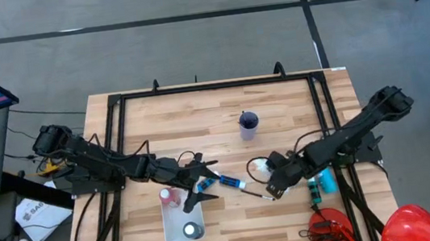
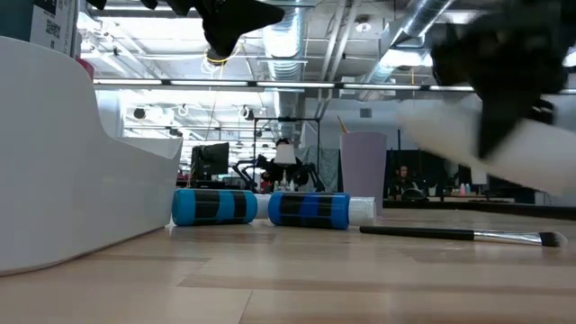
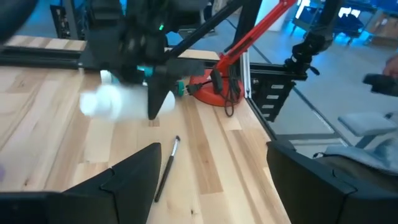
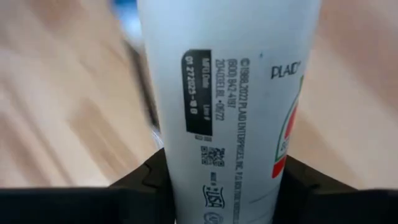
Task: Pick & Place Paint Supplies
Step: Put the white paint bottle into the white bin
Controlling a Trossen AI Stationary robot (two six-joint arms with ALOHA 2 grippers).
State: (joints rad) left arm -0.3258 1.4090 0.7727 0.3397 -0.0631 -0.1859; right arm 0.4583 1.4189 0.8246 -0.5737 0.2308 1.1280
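White bottle (image 4: 227, 112) in right gripper (image 1: 275, 180)

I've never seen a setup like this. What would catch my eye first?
Probably the right pincer near the table's middle, shut on a white bottle that fills its own camera's view. Next, two blue bottles lying end to end on the wood, a brush beside them. The left pincer hangs open over a white tray at the near edge.

White bottle (image 4: 227, 106) held aloft; two blue bottles (image 2: 261, 207), brush (image 2: 459, 235) lying flat.
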